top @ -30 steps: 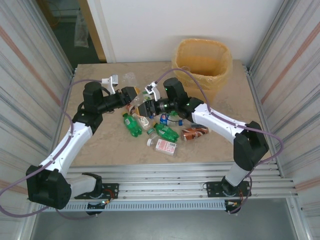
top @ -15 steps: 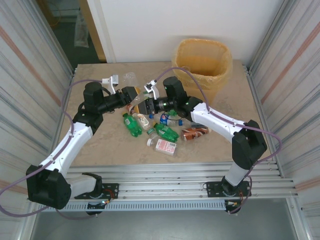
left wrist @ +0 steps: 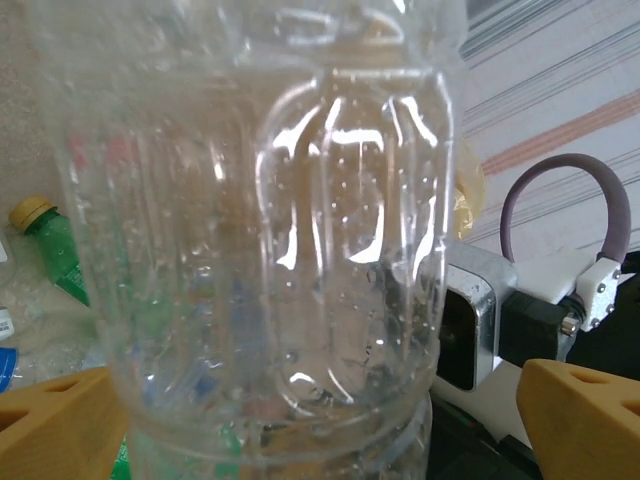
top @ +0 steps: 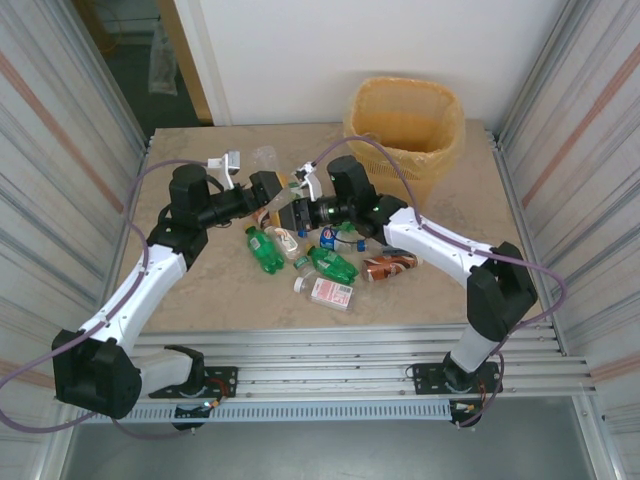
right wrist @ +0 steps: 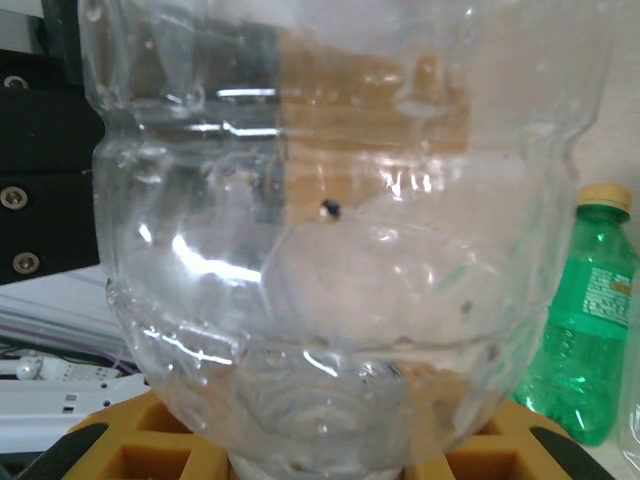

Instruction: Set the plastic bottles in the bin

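A clear plastic bottle (right wrist: pixel 330 230) hangs above the table between the two arms. My right gripper (right wrist: pixel 320 455) is shut on its narrow end, the yellow fingers (right wrist: pixel 130 450) pressed close on both sides. My left gripper (left wrist: pixel 320 415) is open around the same bottle (left wrist: pixel 270 230); its right finger (left wrist: pixel 585 410) stands clear of the wall. From above, the left gripper (top: pixel 264 190) and right gripper (top: pixel 296 213) meet over the table's middle. More bottles lie below: green ones (top: pixel 264 249) (top: pixel 333 264), a brown one (top: pixel 390 265), a white-pink one (top: pixel 333 292). The yellow bin (top: pixel 405 120) stands at the back right.
The held clear bottle (top: pixel 262 156) shows behind the left gripper. A blue-labelled bottle (top: pixel 328 237) sits under the right arm. Corrugated metal walls close in both sides of the table (top: pixel 200 290). A purple cable (left wrist: pixel 560 200) loops off the right wrist.
The right gripper closed on the clear bottle, then the left gripper opened wide and let go of it. Both arms have stayed nearly in place.
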Motion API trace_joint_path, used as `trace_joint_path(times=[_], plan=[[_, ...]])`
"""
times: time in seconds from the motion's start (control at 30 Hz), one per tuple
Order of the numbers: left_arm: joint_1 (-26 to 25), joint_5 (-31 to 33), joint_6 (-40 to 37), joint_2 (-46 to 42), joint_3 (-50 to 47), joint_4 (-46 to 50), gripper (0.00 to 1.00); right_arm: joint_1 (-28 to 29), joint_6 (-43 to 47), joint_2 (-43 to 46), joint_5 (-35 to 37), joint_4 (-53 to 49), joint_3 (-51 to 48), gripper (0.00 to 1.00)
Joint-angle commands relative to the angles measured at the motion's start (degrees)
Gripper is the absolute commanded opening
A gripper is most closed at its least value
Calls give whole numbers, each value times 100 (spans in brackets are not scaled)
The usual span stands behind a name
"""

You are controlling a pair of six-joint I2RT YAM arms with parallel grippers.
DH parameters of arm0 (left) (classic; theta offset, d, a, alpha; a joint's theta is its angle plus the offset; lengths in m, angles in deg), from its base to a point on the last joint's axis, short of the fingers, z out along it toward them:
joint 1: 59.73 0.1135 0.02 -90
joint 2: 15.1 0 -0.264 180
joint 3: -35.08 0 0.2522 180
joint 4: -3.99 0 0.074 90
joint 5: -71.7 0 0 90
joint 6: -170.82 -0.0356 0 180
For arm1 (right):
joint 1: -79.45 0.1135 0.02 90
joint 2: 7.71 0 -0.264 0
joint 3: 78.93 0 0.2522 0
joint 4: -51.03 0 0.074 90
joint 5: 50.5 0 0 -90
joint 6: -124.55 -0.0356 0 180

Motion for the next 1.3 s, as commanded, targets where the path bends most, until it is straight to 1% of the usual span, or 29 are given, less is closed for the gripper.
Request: trace_joint_path(times=[0.0, 0.23, 0.4, 0.53, 0.7, 0.83, 0.9, 1.03, 1.17, 1.27], plan=[[-16, -6, -83, -41, 237, -15, 99, 47, 258, 373, 288, -261, -53, 3], [-7, 131, -363, 13, 579, 227, 99, 52, 400, 649, 481, -521, -140, 3], [-3, 409, -727, 115, 982, 607, 99, 54, 459, 756, 593, -730, -143, 2], [40, 492, -824, 186, 1112, 727, 99, 87, 525, 855, 724, -919, -127, 2], [197, 659, -972, -29, 1121, 906, 99, 77, 727, 1083, 1193, -1576, 31, 2], [264, 1054, -1355, -446, 1015, 1247, 99, -65, 895, 1271, 1664, -2329, 346, 3], [274, 1257, -1578, -665, 932, 1405, 99, -233, 974, 1370, 1845, -2666, 523, 3], [300, 1693, -1832, -1057, 766, 1759, 99, -824, 1092, 1391, 2138, -3567, 1218, 3], [335, 1838, -1961, -1318, 585, 2021, 99, -1521, 1357, 1277, 2261, -4279, 2007, 3], [344, 1889, -1994, -1432, 455, 2149, 99, -2077, 1531, 1050, 2215, -4751, 2603, 3]])
